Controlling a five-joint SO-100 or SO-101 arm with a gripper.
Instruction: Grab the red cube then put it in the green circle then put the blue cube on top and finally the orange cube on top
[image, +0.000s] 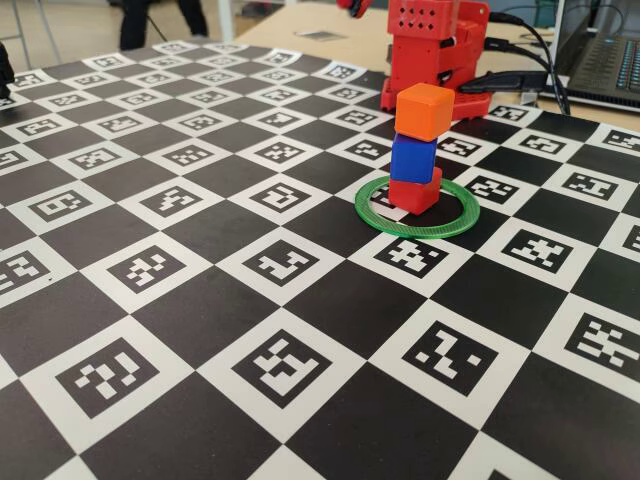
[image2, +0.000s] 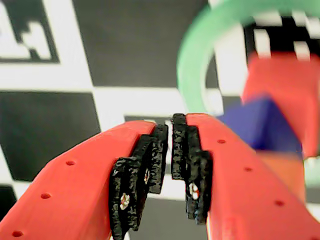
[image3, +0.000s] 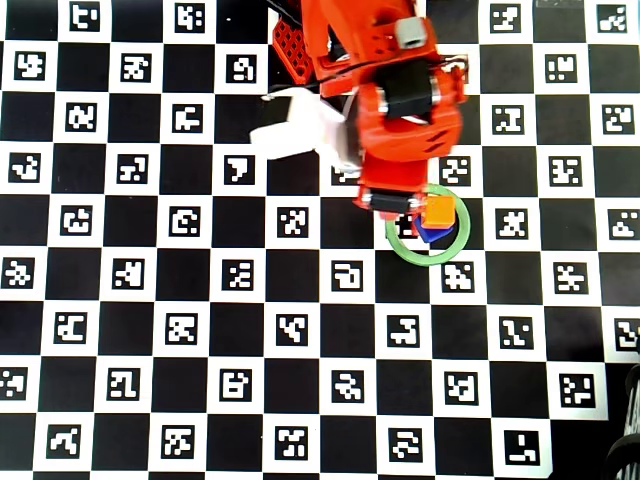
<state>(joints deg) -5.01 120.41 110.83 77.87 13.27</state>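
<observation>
Three cubes stand stacked inside the green circle (image: 450, 225): the red cube (image: 415, 192) at the bottom, the blue cube (image: 412, 158) on it, the orange cube (image: 423, 110) on top, slightly twisted. From overhead, the orange cube (image3: 438, 212) hides the red one; a sliver of the blue cube (image3: 430, 236) and the green circle (image3: 425, 256) show. My gripper (image2: 170, 125) is shut with nothing between its black pads, left of the blurred stack and apart from it. In the wrist view the green circle (image2: 192, 65), red cube (image2: 280, 90) and blue cube (image2: 255, 127) appear.
The red arm (image: 435, 50) stands just behind the stack and, in the overhead view, the arm (image3: 400, 110) reaches over the ring's upper left edge. A laptop (image: 605, 60) and cables (image: 530, 80) lie beyond the checkered marker mat (image: 200, 300). A white part (image3: 300, 125) juts left.
</observation>
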